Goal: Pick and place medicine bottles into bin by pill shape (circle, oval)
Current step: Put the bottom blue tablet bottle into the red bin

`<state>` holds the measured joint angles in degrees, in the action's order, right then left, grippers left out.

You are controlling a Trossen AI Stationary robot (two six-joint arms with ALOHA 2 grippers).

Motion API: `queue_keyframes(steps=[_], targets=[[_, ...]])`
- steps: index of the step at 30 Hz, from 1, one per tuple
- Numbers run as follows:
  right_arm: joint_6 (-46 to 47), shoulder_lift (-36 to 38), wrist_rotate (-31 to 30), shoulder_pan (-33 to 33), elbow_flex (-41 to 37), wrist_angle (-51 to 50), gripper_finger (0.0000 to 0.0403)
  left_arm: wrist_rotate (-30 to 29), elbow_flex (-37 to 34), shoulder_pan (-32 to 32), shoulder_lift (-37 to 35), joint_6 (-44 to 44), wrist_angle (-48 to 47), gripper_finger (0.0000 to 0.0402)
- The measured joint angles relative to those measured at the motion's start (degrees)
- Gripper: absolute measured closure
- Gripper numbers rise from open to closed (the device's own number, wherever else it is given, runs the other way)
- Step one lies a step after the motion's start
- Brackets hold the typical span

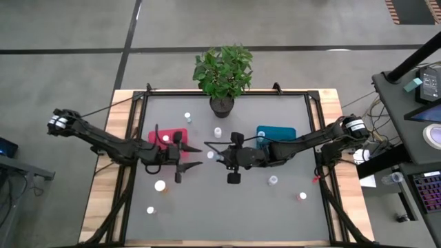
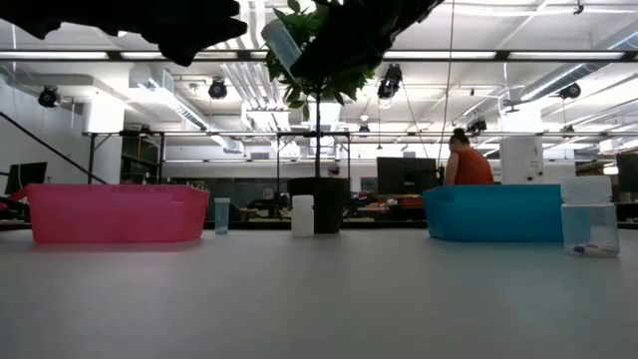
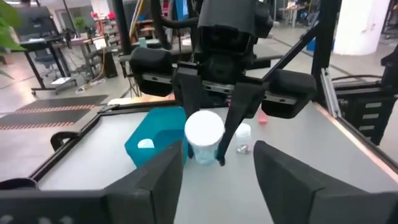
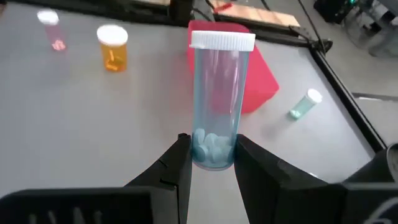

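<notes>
The grey table [image 1: 289, 213] carries a potted plant [image 1: 222, 72] at its far edge, with a red bin [image 1: 157, 136] on the left side and a teal-blue bin [image 1: 284, 131] on the right; loose medicine bottles lie scattered, among them an orange bottle [image 4: 112, 48] and a small clear one [image 4: 303, 104] standing upright near the red bin. The right gripper [image 1: 222, 157] hangs over the table's middle between the bins, its fingers [image 4: 176, 167] closed around the base of a clear blue-tinted bottle [image 4: 219, 99] with a white cap, lifted well off the surface; whitish pills sit at its bottom. The left gripper [image 1: 194, 156] faces it from just beside the red bin, jaws spread and holding nothing. Judging the pill shape looks like the step in hand; it would go best with the bottle kept steady and upright so the pills settle flat in view; the grip is low, so any tilt risks slipping.
</notes>
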<state>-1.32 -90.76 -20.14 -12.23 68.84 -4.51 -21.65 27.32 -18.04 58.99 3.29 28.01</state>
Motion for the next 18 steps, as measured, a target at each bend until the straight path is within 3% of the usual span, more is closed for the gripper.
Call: queue_keyframes(steps=[7,18], targets=[[0.26,-0.09,0.0,0.0,-0.24,0.02,0.0307,-4.88,3.91,0.05,6.38,0.29,-0.06,0.0178],[-0.15,-0.11,0.0,0.0,-0.26,-0.38,0.0307,-5.01,8.78,0.85,13.77,0.44,0.04,0.0175]])
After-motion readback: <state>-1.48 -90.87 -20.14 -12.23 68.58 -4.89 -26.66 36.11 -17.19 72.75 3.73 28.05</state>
